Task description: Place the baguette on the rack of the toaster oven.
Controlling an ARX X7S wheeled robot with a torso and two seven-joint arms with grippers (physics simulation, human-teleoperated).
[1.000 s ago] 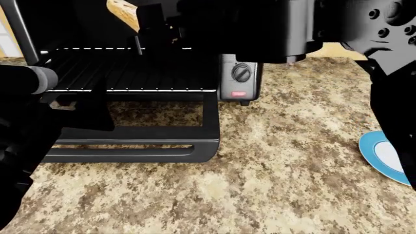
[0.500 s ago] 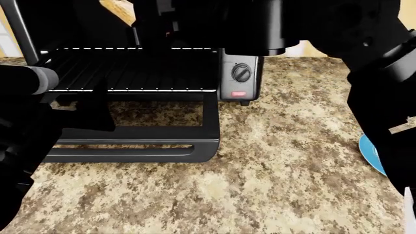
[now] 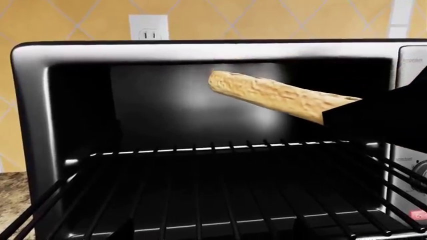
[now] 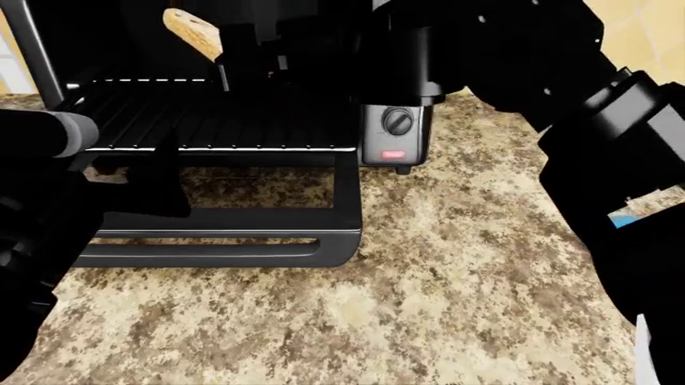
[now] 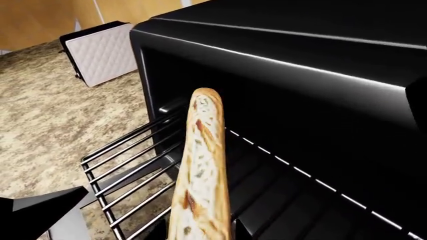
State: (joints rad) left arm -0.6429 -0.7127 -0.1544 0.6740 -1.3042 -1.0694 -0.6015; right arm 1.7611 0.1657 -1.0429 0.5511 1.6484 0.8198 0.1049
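The toaster oven stands on the counter with its door dropped open. The black wire rack spans the cavity; it also shows in the left wrist view and the right wrist view. My right gripper is shut on the near end of the golden baguette. The loaf is held tilted above the rack, at the cavity's mouth, clear of the bars. My left gripper faces the oven front; its dark fingers are spread and empty.
Speckled granite counter lies in front of the oven. A sliver of blue plate shows behind my right arm. A white quilted appliance stands beside the oven. A wall outlet is above the oven.
My right arm has swung left and down, carrying the baguette lower towards the oven cavity. The arm now covers most of the blue plate. The left arm has not moved.
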